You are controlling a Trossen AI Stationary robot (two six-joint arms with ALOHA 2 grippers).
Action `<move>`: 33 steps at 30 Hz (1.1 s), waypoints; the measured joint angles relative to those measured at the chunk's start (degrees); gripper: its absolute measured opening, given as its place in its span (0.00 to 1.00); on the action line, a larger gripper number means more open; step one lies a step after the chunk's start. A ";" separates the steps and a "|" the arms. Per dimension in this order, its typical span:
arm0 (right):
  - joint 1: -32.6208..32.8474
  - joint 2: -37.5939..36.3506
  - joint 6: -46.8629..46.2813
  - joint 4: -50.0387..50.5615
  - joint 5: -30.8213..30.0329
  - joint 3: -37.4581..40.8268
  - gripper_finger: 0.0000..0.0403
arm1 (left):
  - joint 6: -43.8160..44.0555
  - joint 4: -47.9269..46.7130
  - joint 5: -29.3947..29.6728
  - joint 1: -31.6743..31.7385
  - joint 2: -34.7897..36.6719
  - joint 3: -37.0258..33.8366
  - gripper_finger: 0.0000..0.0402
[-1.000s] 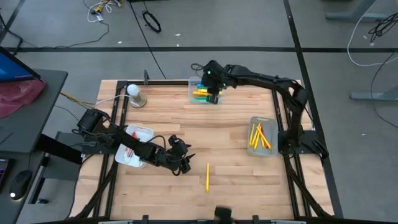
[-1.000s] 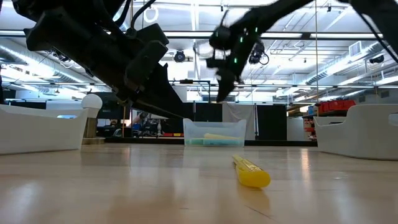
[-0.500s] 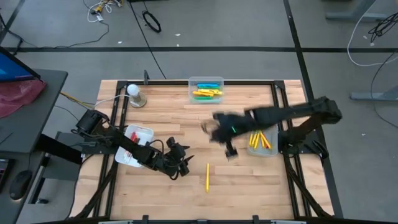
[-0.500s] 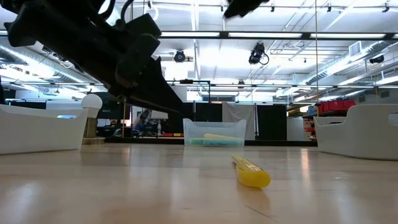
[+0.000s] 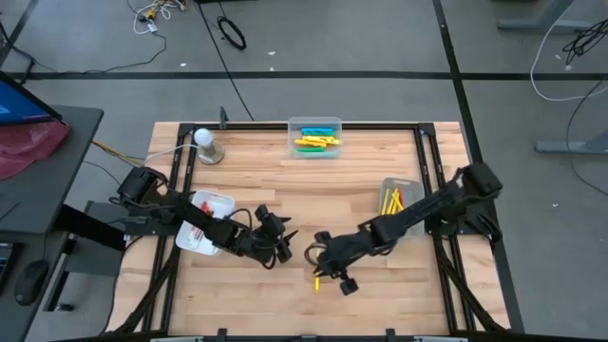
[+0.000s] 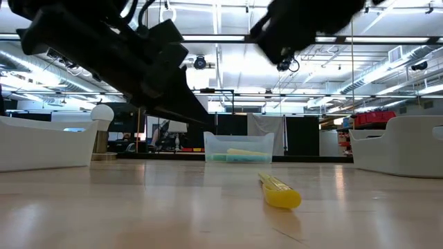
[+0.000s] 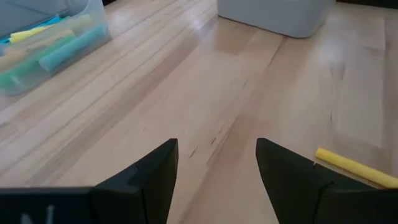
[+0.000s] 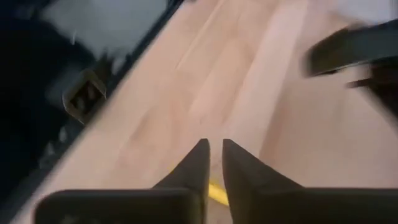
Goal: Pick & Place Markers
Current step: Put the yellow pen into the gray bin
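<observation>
One slim yellow marker [image 5: 316, 281] lies flat on the wood near the table's middle, toward the near edge; it also shows as the yellow marker [image 6: 280, 192] and the yellow marker [image 7: 351, 167]. My right gripper [image 5: 325, 269] hovers over it with shut fingers; in its wrist view the right gripper [image 8: 214, 163] has a bit of yellow marker [image 8: 217, 193] beneath the tips. The low view shows it well above the table. My left gripper [image 5: 284, 245], also the left gripper [image 7: 216, 168], is open just left of the marker and holds nothing.
A clear bin [image 5: 315, 136] of chunky markers stands at the far edge. A bin [image 5: 403, 207] of slim yellow and red markers sits on the right. A white bin [image 5: 211, 220] lies under the left arm. A round white-topped object [image 5: 207, 144] stands at far left.
My right gripper has swung from above the far bin toward the table's near edge and come down over the lone yellow marker. The marker has stayed where it lay.
</observation>
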State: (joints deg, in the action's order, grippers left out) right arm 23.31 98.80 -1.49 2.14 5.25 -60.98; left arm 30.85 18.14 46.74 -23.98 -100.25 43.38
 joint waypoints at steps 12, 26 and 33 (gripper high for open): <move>-3.93 11.56 28.21 -0.39 6.79 -0.04 0.49 | 0.05 2.03 -3.48 2.77 0.00 0.00 0.55; -7.46 15.94 30.71 5.27 7.35 -0.52 0.06 | 1.97 2.24 -3.52 2.52 0.00 0.00 0.55; -3.06 10.04 6.87 11.36 -5.00 0.24 0.08 | 1.97 2.07 -3.51 2.43 0.02 0.01 0.55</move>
State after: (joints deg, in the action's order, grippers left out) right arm 20.25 108.85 5.39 13.49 0.25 -60.74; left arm 32.83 20.21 43.24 -21.55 -100.22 43.38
